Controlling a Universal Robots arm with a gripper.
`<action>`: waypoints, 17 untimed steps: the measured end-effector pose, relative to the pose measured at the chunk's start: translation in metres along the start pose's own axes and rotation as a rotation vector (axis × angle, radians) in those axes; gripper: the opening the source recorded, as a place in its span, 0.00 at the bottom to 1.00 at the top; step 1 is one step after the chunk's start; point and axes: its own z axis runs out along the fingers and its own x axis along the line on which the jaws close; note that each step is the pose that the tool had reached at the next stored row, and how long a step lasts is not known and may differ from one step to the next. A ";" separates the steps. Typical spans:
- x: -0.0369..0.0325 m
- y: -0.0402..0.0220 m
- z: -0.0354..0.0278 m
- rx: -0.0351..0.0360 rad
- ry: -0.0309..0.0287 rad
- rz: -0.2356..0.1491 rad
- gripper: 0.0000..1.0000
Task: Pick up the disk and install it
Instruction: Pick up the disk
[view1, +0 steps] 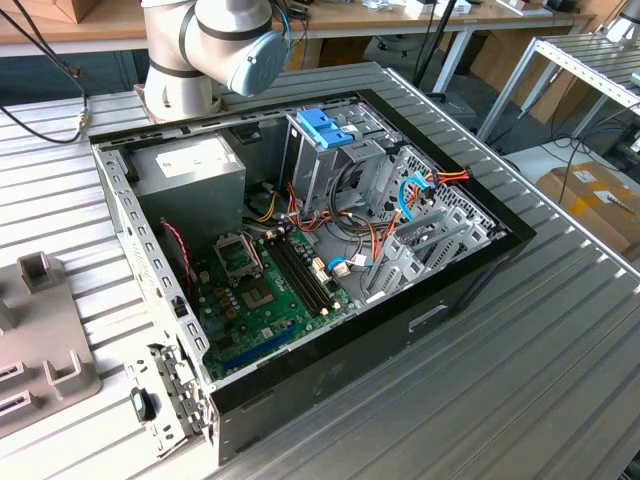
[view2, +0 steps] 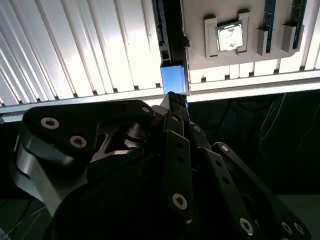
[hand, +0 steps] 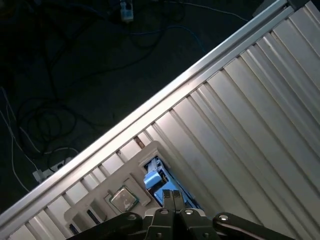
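The disk stands on edge in a slot of a pale grey fixture plate, its blue plastic rail end facing the camera. In the first wrist view the disk's blue rail shows beside that plate. My gripper hangs just in front of the blue end, its black fingers pressed together with nothing between them. In the first wrist view the gripper sits right next to the rail. I cannot tell whether the tips touch the disk.
An open computer case lies on the ribbed aluminium table, holding a motherboard, a grey power supply and a metal drive cage with a blue top. The fixture plate carries a processor chip and memory sticks.
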 end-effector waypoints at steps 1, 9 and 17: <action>0.0000 0.0000 0.0000 -0.0004 0.0005 -0.019 0.11; 0.0000 0.0000 0.0001 -0.0011 0.0035 -0.088 0.11; 0.0000 0.0000 0.0001 -0.0010 0.0035 -0.088 0.11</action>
